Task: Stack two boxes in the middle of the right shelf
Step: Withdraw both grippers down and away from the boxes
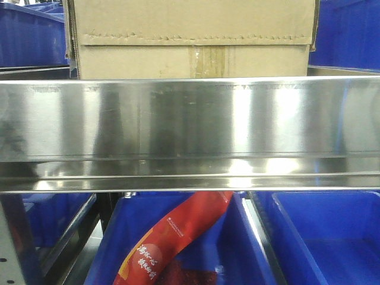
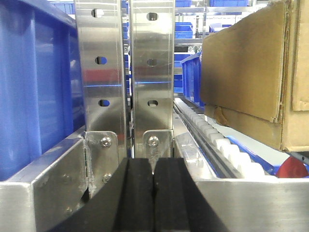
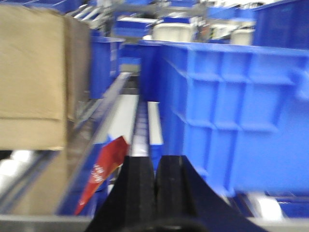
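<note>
At the bottom centre of each wrist view, the left pincer (image 2: 153, 193) and right pincer (image 3: 155, 191) are pressed shut, holding nothing. Behind the shelf (image 1: 190, 127) sits a box (image 1: 193, 41); the red packet (image 1: 172, 240) below carries unreadable white characters.

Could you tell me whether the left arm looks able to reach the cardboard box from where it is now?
Probably yes: the left gripper, shut and empty, sits left of the box, with only open roller track between them. The steel uprights stand further left, out of the way.
</note>
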Robot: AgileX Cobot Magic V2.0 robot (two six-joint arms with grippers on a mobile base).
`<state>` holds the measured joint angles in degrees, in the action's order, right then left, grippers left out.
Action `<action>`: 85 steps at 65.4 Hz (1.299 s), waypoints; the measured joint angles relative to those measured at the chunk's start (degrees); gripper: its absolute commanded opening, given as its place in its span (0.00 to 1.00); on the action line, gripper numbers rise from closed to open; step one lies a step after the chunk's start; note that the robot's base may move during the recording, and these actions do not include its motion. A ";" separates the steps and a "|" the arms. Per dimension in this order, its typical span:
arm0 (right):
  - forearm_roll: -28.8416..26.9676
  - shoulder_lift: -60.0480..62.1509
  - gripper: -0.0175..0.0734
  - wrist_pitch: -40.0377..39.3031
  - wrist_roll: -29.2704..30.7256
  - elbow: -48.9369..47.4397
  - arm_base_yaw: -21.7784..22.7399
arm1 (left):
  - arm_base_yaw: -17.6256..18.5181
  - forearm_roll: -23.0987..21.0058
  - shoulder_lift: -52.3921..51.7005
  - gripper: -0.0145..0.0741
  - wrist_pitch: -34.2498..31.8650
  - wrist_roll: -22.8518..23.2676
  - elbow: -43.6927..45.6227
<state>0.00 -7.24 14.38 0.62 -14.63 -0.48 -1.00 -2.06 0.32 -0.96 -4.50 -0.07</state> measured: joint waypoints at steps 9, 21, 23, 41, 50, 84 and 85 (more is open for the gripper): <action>-1.17 5.47 0.02 -4.19 -0.22 7.95 1.21 | 0.00 0.00 0.00 0.04 0.00 0.00 0.00; -3.05 6.83 0.02 -7.29 -0.22 14.50 1.44 | 0.00 0.00 0.00 0.04 -0.14 0.00 -0.02; -3.17 6.83 0.02 -7.16 0.44 14.52 1.42 | 0.00 0.00 0.00 0.04 -0.14 0.00 -0.02; -3.47 6.83 0.02 -8.24 2.70 14.63 1.42 | 0.00 0.00 0.00 0.04 -0.14 0.00 -0.02; -3.47 6.83 0.02 -8.24 2.70 14.63 1.42 | 0.00 0.00 0.00 0.04 -0.14 0.00 -0.02; -3.61 6.83 0.02 -8.24 2.81 14.63 1.42 | 0.00 0.00 0.00 0.04 -0.14 0.00 -0.02; -3.61 6.83 0.02 -8.24 2.81 14.63 1.42 | 0.00 0.00 0.00 0.04 -0.14 0.00 -0.02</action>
<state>-3.61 -0.42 6.14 3.44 0.00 0.94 -1.00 -2.06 0.32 -1.10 -4.50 -0.09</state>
